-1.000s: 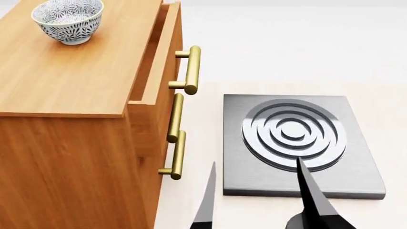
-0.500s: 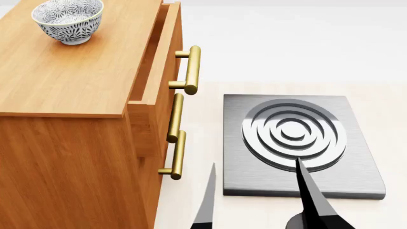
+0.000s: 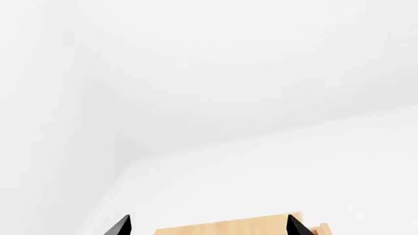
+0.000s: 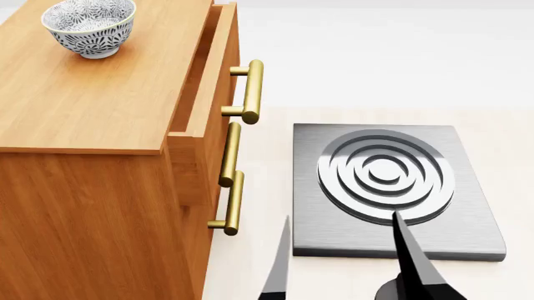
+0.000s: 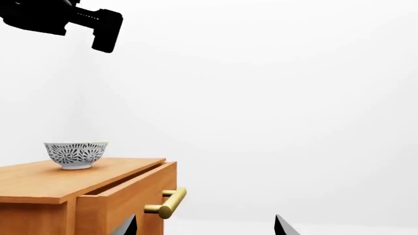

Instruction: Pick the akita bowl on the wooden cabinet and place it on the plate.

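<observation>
On top of the wooden cabinet (image 4: pixel 100 81), toward its far left corner in our head view, sits the akita bowl (image 4: pixel 89 26). It stands upright, alone, set back from the front edge and well away from the side that carries the drawers. It is a small round white bowl on a narrow foot, covered inside and out with a fine dark grey-blue leaf pattern.

The cabinet top is otherwise bare orange-brown wood. Its top drawer is pulled out slightly, so its brass bar handles (image 4: pixel 250 91) project into the space beside it. On the pale floor to the right of the cabinet lies a grey square slab (image 4: pixel 392 187) with raised concentric rings. We see pale open floor around and beyond the slab.

Our right gripper (image 4: pixel 342 262) shows at the bottom of the head view as two dark pointed fingers spread well apart, holding nothing, low and far from the bowl. From the right wrist view the bowl (image 5: pixel 76 154) stands clear against a white wall.

Our left gripper (image 3: pixel 207 225) also has its tips spread wide and empty, above a strip of cabinet wood (image 3: pixel 228 228).
</observation>
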You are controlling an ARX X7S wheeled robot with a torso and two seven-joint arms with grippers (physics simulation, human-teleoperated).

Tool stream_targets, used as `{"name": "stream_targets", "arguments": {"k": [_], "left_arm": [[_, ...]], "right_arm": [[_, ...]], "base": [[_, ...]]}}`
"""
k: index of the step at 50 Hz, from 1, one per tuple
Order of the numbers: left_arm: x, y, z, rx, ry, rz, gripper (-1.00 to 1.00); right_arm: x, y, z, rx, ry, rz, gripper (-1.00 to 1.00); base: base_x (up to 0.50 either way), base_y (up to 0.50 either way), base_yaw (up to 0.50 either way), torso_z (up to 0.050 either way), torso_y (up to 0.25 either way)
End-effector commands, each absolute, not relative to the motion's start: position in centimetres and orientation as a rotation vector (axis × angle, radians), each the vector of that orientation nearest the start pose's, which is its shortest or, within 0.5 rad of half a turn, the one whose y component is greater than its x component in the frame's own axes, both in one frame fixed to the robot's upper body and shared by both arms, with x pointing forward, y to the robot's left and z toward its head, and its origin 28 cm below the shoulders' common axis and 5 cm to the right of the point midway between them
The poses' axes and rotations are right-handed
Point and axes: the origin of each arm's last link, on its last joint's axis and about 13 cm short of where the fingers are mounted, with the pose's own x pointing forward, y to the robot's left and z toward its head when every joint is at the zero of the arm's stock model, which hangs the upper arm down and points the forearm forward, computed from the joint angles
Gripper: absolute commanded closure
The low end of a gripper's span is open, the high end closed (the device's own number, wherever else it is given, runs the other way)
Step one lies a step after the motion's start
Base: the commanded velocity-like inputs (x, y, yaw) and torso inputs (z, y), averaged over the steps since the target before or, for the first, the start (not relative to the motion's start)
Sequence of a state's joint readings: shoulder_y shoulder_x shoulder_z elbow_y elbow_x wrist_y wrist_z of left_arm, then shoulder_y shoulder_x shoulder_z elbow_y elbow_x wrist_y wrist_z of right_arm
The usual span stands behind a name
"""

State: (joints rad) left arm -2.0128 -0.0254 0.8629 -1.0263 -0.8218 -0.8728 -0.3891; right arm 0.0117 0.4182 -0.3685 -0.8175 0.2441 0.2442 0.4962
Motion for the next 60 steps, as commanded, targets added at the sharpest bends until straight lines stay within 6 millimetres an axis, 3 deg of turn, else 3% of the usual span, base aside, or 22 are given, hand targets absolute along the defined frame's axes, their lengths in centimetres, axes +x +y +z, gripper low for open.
{"name": "stream_targets", "arguments": {"k": [1,18,27,36,41,60], "left_arm": [[37.9,17.2,45.1,0.173,0.031,0.206,-1.0],[37.8,18.2,44.9,0.186,0.098,0.258,-1.0],[37.1,18.7,45.9,0.172,0.11,0.264,-1.0],[37.7,18.7,44.6,0.241,0.144,0.263,-1.0],[37.9,18.5,44.6,0.192,0.121,0.298,-1.0],[37.7,18.9,44.7,0.203,0.134,0.293,-1.0]], "right_arm": [[16.6,-8.3,14.7,0.026,-0.446,0.076,-1.0],[16.9,-8.7,14.5,0.021,-0.443,0.053,-1.0],[16.8,-8.4,14.5,0.012,-0.442,0.07,-1.0],[16.9,-8.4,14.2,0.006,-0.431,0.069,-1.0],[17.0,-8.3,14.0,0.008,-0.425,0.071,-1.0],[17.0,-8.2,13.9,0.003,-0.423,0.08,-1.0]], "base": [[0.0,0.0,0.0,0.0,0.0],[0.0,0.0,0.0,0.0,0.0],[0.0,0.0,0.0,0.0,0.0],[0.0,0.0,0.0,0.0,0.0],[0.0,0.0,0.0,0.0,-0.015],[0.0,0.0,0.0,0.0,-0.246]]}}
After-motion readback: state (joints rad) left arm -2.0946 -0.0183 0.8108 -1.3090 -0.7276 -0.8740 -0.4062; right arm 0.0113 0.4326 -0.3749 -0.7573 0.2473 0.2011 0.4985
